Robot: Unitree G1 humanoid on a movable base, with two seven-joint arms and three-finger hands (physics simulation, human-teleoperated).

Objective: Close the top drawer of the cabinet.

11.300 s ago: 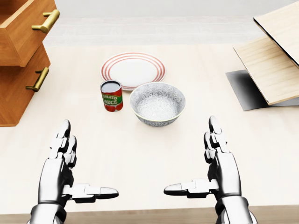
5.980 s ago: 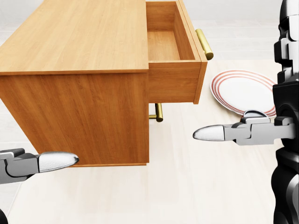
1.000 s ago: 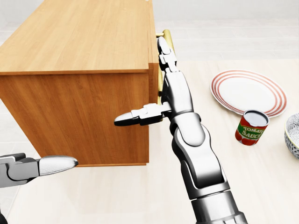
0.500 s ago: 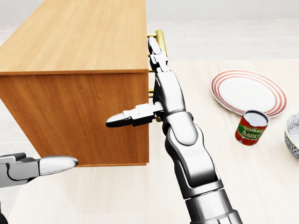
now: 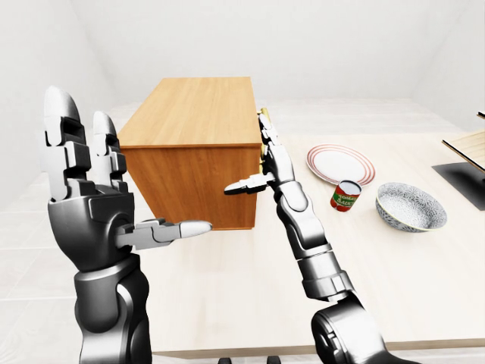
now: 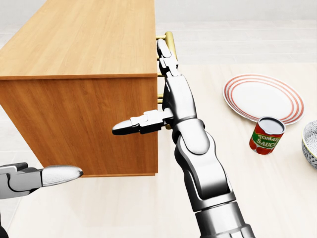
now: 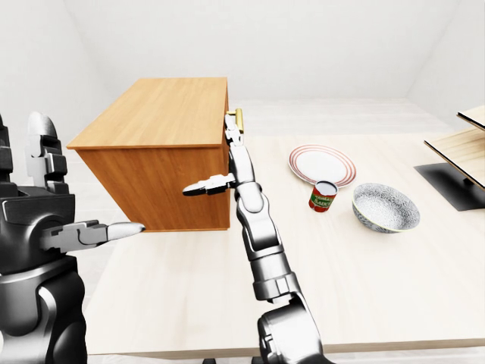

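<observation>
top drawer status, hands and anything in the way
Right hand open, flat against the drawer face beside the brass handle. Left hand open, raised clear. Top drawer looks pushed flush into the cabinet. Nothing obstructing.

The light-brown wooden box-shaped cabinet point(image 6: 84, 74) stands upright on the pale tabletop, filling the left and top of the head view, its flat top and one plain side panel facing the camera. Its top drawer point(image 6: 159, 54) sits pushed in flush with the cabinet's right-hand face (no gap or open box shows along that edge). Only the drawer's brass bar handle point(image 6: 170, 38) sticks out past the corner.
</observation>
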